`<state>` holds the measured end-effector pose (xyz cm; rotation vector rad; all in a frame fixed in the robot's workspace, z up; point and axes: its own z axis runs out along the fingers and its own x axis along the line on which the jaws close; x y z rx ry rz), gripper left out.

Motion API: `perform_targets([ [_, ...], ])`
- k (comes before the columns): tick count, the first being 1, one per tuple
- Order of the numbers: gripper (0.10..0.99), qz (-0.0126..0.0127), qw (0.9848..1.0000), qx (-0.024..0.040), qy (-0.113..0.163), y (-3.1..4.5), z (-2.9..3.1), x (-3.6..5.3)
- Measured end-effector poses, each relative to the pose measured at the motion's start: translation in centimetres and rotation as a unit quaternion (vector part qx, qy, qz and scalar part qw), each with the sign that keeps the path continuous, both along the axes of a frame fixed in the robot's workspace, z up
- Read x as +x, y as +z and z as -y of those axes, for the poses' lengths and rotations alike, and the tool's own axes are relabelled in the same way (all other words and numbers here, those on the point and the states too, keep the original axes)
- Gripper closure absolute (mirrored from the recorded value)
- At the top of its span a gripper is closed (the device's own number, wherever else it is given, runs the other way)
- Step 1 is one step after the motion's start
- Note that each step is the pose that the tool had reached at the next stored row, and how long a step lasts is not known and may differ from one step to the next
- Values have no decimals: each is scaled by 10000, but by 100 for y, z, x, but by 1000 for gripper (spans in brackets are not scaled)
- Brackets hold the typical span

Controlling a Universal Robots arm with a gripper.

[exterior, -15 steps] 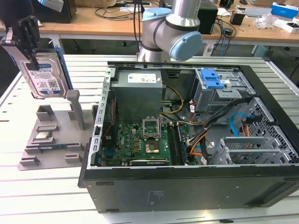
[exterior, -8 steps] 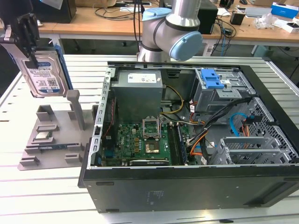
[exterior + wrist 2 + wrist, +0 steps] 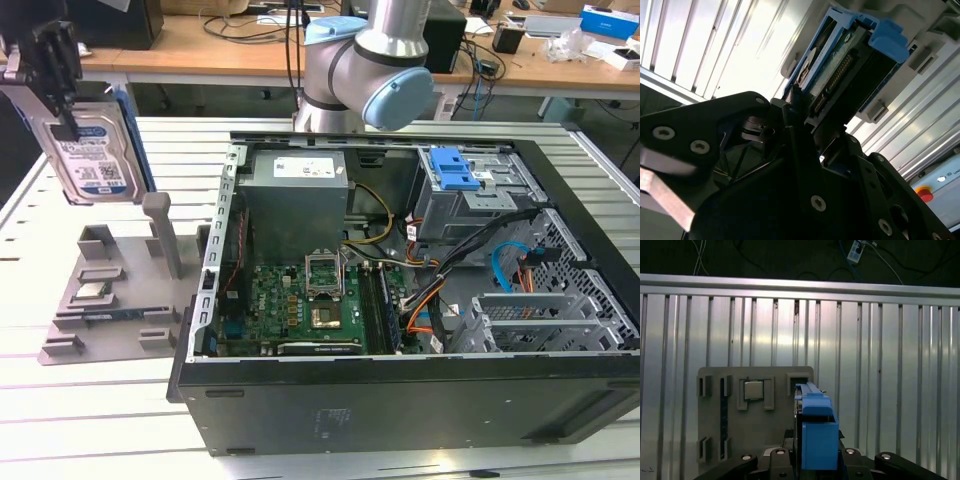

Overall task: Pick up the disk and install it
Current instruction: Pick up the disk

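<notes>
The disk (image 3: 95, 152), a silver drive with a white-and-blue label in a blue bracket, hangs upright in the air at the exterior view's upper left, above the grey fixture (image 3: 120, 295). My black gripper (image 3: 62, 118) is shut on its upper end. In the second wrist view the disk (image 3: 840, 75) reaches away from the fingers (image 3: 796, 127), its connector edge facing the camera. The first wrist view looks straight down: the disk (image 3: 815, 432) is edge-on, held over the fixture (image 3: 755, 440) beside its empty slot.
An open computer case (image 3: 400, 400) lies at the exterior view's right, with a blue-latched drive cage (image 3: 452, 172) at its back and a grey metal cage (image 3: 545, 320) in front. A small silver chip (image 3: 92, 291) sits in the fixture beside a tall post (image 3: 163, 232). The arm's base (image 3: 365, 70) stands behind the case.
</notes>
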<state>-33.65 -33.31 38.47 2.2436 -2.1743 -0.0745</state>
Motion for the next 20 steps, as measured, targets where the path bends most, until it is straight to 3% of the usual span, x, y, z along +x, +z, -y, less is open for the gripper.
perform_targets([
  [20,718,0,10000,0,0,172,-6,0],
])
